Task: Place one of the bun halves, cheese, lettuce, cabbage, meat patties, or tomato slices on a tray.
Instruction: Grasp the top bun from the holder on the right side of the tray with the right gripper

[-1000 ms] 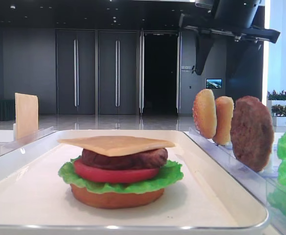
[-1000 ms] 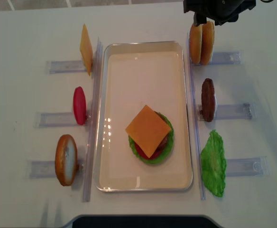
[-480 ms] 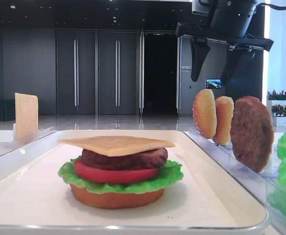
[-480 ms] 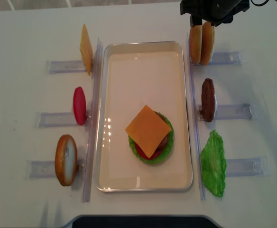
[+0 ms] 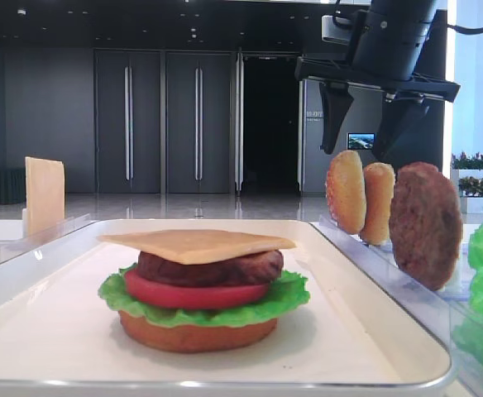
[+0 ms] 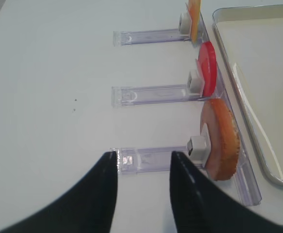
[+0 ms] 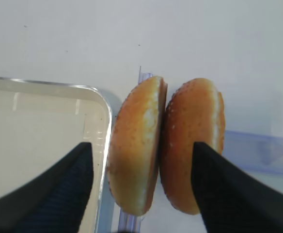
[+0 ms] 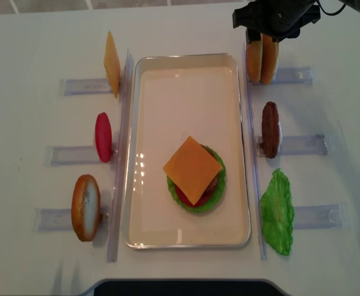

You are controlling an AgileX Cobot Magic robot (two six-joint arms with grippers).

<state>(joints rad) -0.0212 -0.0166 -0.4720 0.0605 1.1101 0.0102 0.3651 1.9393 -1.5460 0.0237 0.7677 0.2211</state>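
Note:
Two golden bun halves (image 7: pixel 134 145) (image 7: pixel 192 145) stand on edge, pressed together, in a clear rack at the tray's far right corner (image 8: pixel 261 61). My right gripper (image 7: pixel 141 145) hangs open just above them, one dark finger (image 7: pixel 69 179) over the tray rim, the other (image 7: pixel 219 184) over the right-hand bun; neither touches a bun. The white tray (image 8: pixel 189 57) holds a stack topped by a cheese slice (image 8: pixel 192 169) over patty, tomato, lettuce and a bottom bun (image 5: pixel 196 335). My left gripper (image 6: pixel 144 162) is open and empty, over the table beside a rack.
On the right racks stand a meat patty (image 8: pixel 270 129) and a lettuce leaf (image 8: pixel 277 213). On the left racks stand a cheese slice (image 8: pixel 111 63), a tomato slice (image 8: pixel 103 137) and a bun (image 8: pixel 85 206). Long clear rails (image 8: pixel 121 154) run along both sides of the tray.
My right gripper has come down toward the two buns, and its open fingers now reach their tops. Nothing else has moved.

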